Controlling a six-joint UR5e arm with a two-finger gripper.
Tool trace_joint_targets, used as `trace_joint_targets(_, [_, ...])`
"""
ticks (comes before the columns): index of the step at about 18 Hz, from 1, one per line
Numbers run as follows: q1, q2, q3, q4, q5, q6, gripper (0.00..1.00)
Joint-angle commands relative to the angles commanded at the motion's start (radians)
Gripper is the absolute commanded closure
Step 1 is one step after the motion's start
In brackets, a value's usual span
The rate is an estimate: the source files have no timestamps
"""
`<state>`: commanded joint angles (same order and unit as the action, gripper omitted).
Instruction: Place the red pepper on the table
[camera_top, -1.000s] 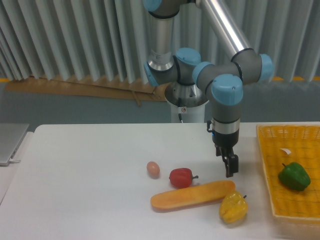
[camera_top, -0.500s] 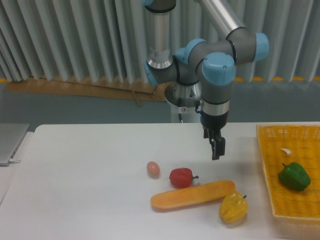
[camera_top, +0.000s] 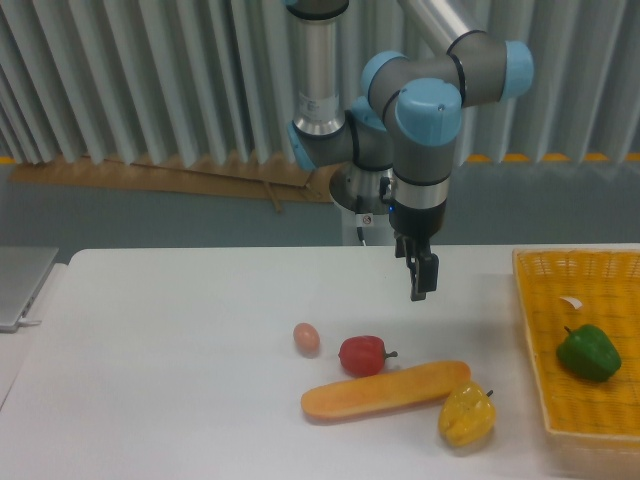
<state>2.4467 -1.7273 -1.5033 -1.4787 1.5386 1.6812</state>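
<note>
Gripper (camera_top: 422, 289) hangs above the table (camera_top: 150, 350), holding nothing; whether its fingers are spread or pressed together cannot be told. Basket (camera_top: 530, 330) sits at right. Bread loaf (camera_top: 385, 390) lies just beside 1 red pepper (camera_top: 362, 355), which rests on the table. The gripper is already retreating.

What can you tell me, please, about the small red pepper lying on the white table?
The small glossy red bell pepper lies on the large white tabletop, its short dark stem pointing right. It looks smooth and plastic-like, whole and undamaged. A small brownish egg sits apart to its left, and a long orange baguette-shaped loaf lies just in front, very close or touching. The two-finger gripper hangs above and to the right, not touching it.
</note>
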Motion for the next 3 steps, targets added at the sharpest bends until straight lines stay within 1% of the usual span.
trace_joint_targets(3, [-0.002, 0.012, -0.008, -0.002, 0.0, 0.0, 0.0])
